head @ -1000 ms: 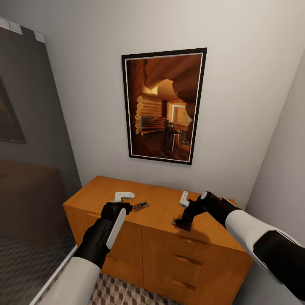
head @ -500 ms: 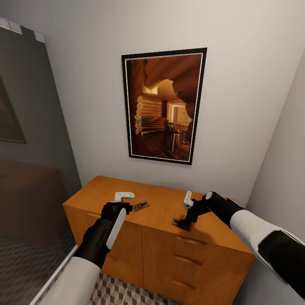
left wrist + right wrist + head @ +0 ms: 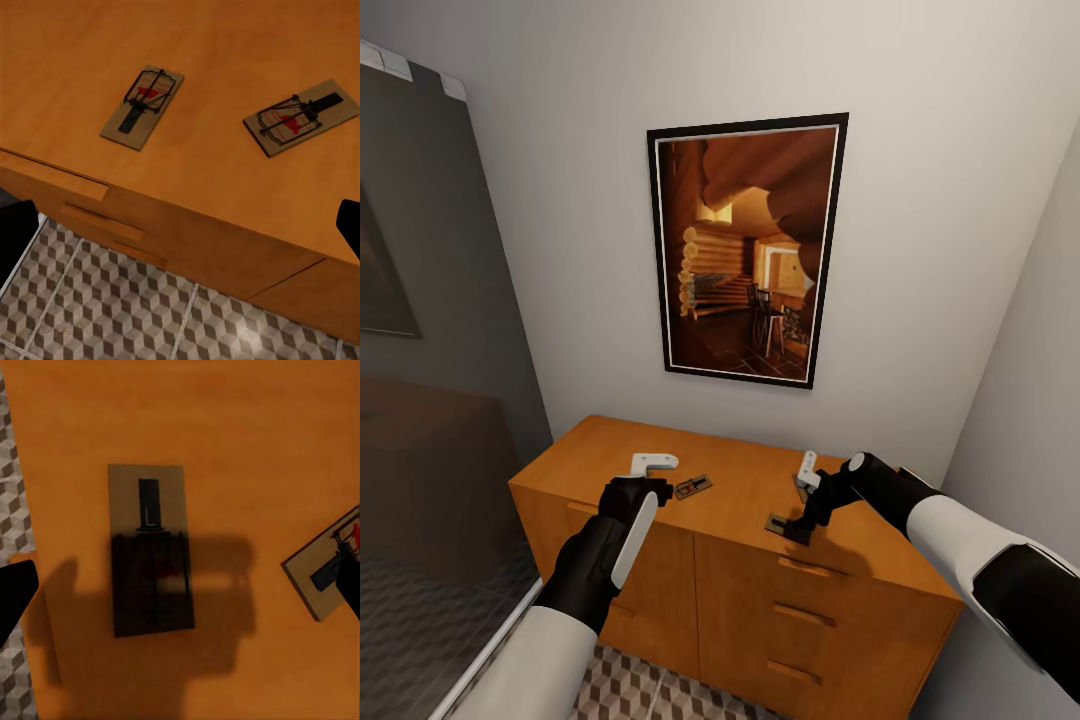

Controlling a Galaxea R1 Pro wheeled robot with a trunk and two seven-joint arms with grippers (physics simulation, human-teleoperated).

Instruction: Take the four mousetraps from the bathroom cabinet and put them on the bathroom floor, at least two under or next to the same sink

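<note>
Right gripper (image 3: pixel 792 516), jaws spread and empty, hangs over a mousetrap (image 3: pixel 151 549) near the cabinet's (image 3: pixel 740 570) front edge; a nudge could tip it off. Left jaws apparently open, empty.

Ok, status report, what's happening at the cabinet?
Both grippers open, empty. Right gripper above a mousetrap on the cabinet top. Nothing in the way.

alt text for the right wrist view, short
Looking straight down on the orange-brown cabinet top, a mousetrap lies flat between the open right pincer fingertips, half covered by the pincer's shadow. A second mousetrap pokes in at one edge, and cube-patterned floor tiles show past the cabinet's front edge.
</note>
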